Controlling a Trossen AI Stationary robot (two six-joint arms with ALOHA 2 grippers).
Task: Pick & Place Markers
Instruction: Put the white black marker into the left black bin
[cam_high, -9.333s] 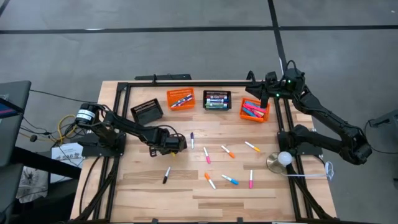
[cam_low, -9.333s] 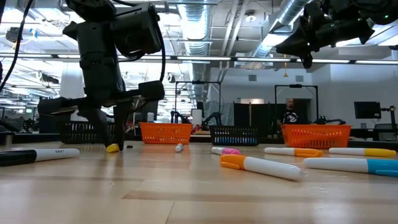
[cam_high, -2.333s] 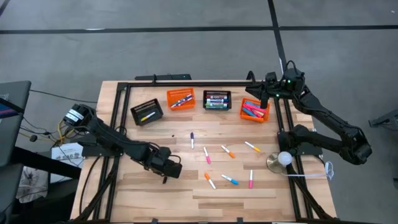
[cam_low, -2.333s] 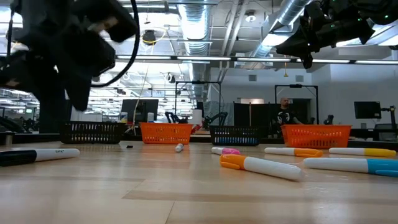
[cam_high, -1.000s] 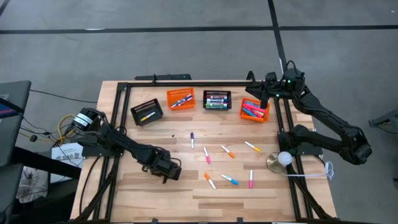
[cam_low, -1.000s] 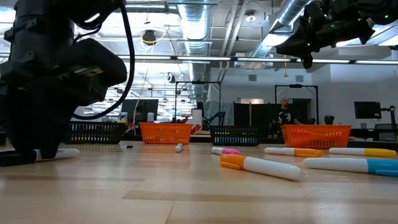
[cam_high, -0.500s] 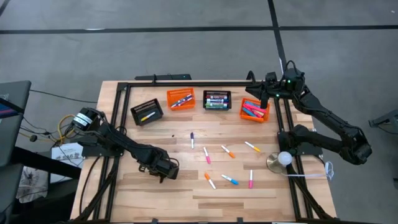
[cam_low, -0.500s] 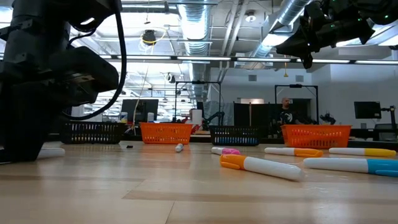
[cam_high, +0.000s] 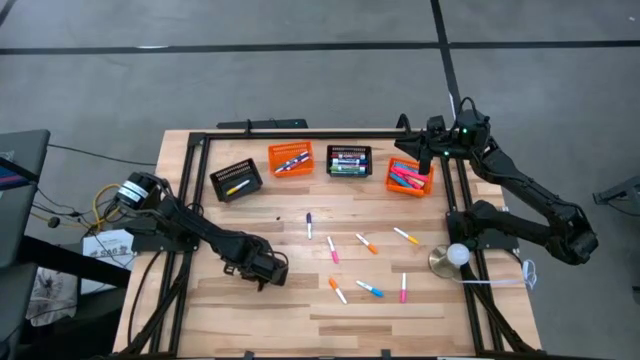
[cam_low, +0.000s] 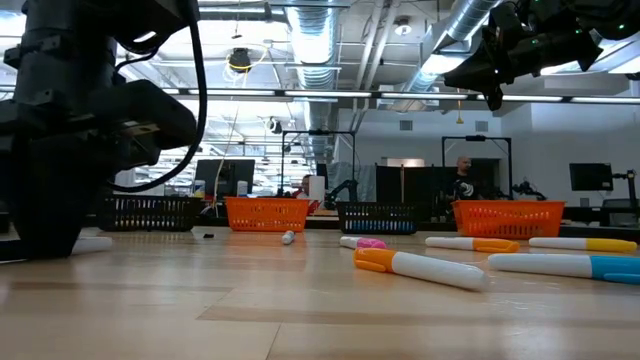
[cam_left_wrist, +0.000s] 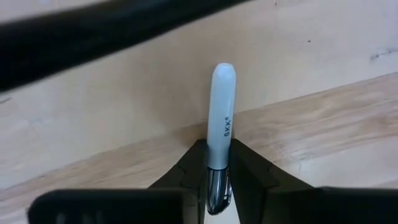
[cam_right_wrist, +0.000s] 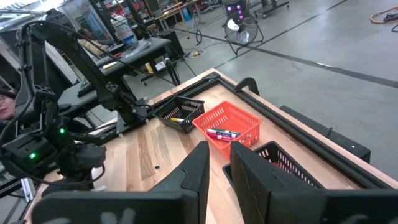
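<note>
marker (cam_left_wrist: 221, 118) pinched by left gripper (cam_left_wrist: 216, 177), lying flat on table (cam_left_wrist: 323, 74), long axis pointing away from fingers; right gripper (cam_right_wrist: 216, 163) closed, empty.

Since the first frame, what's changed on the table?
The left hand came forward from beside the purple marker to the table's front left and shut on the black-and-white marker lying there. A yellow marker appeared in the black basket. The right hand stayed above the back right orange basket; other loose markers unmoved.
</note>
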